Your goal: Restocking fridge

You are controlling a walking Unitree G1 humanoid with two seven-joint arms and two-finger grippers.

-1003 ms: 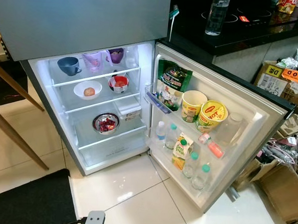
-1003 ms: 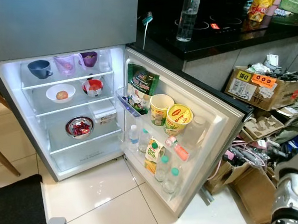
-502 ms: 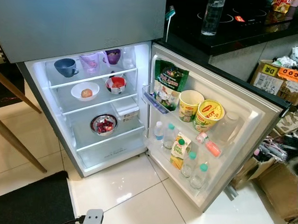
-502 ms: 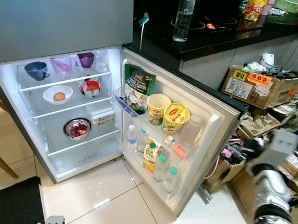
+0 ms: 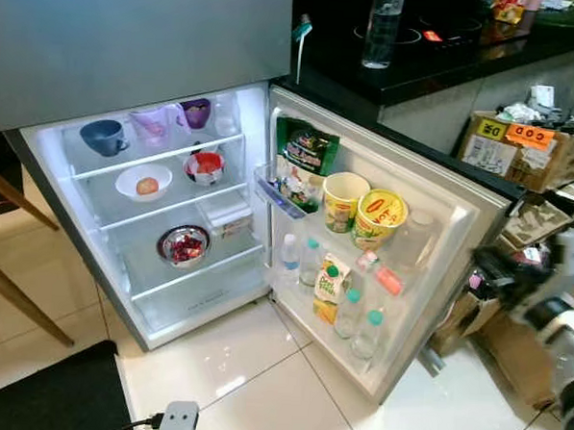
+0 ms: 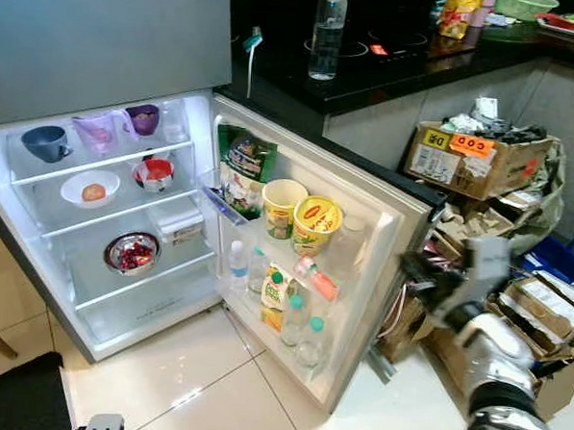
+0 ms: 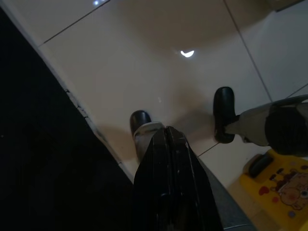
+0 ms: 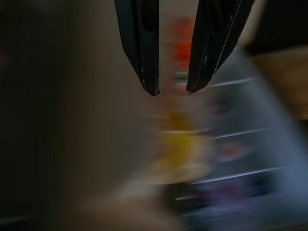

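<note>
The fridge (image 5: 196, 305) stands open and lit, with cups and bowls on its shelves, among them a steel bowl (image 5: 183, 245) of red fruit. Its door (image 5: 456, 209) swings out to the right and carries a green snack bag (image 5: 305, 153), two noodle cups (image 5: 380, 215), a juice carton (image 5: 328, 285) and several small bottles (image 5: 363, 335). My right gripper (image 6: 426, 278) is raised just outside the door's free edge; in the blurred right wrist view it (image 8: 172, 91) is open and holds nothing. My left gripper (image 7: 166, 132) hangs shut over the floor tiles.
Cardboard boxes (image 6: 468, 157) and clutter crowd the floor right of the door. A black counter (image 5: 449, 60) with a water bottle (image 5: 381, 27) runs behind it. Wooden chair legs (image 5: 14, 287) and a black mat (image 5: 46, 395) lie at the left, and a white part of my left arm shows above the tiles.
The camera has swung right, shifting the fridge leftward in view. My right arm has moved across from the lower right to beside the door's edge.
</note>
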